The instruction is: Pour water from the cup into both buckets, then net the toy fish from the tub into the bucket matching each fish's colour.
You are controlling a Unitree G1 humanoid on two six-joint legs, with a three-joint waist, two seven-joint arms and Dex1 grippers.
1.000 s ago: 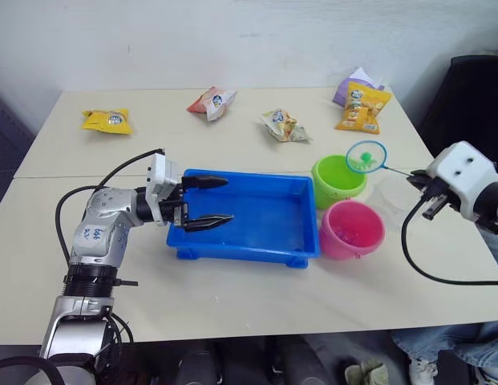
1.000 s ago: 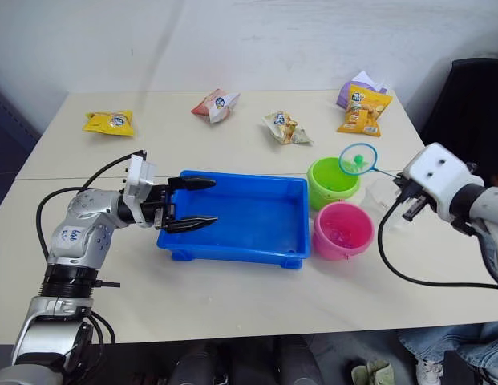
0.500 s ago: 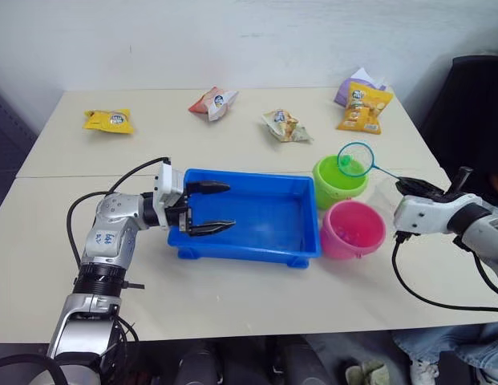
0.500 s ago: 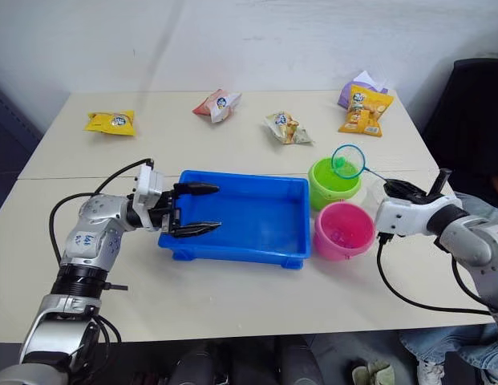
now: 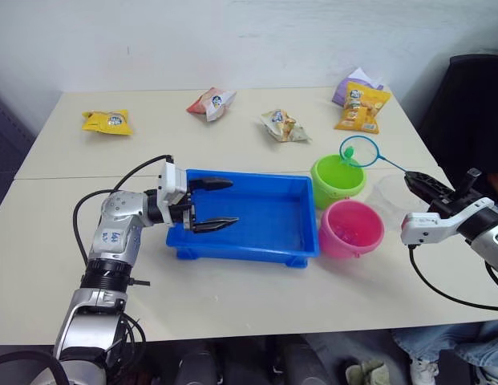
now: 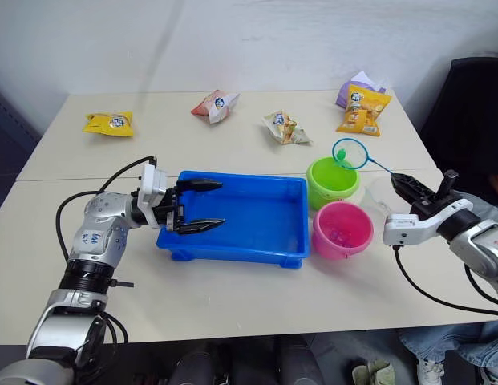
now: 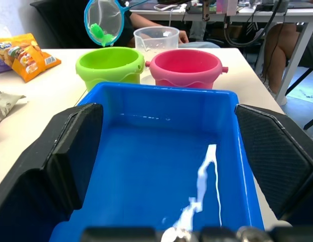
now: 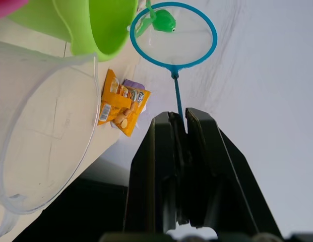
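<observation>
**Above the green bucket: net with a green fish, pinched by its thin handle**

Between the right gripper fingers sits the thin blue handle of the net, the two black fingers clenched tight on the tail end of it. From there the handle runs out ahead of the gripper to the hoop, which hangs above the far rim of the lime green bucket, with a small green fish caught at the hoop's edge. Just below and beside the gripper stands the clear cup, and the pink bucket sits near it, touching or almost touching the green one.

The net looks very light, but its handle is slim and probably slippery, so a grip so far from the hoop likely lets it twist or droop; the pinch should stay firm and any tipping slow. The mesh is soft, and the fish, tiny and light, may cling to it rather than drop.

The right arm reaches in from the counter's right edge, forearm low, wrist angled up toward the buckets.

The left gripper hangs released, fingers spread wide, over the near-left end of the blue tub, grasping nothing. Ahead of it the tub floor shows only a film of water; I see no fish there.
</observation>
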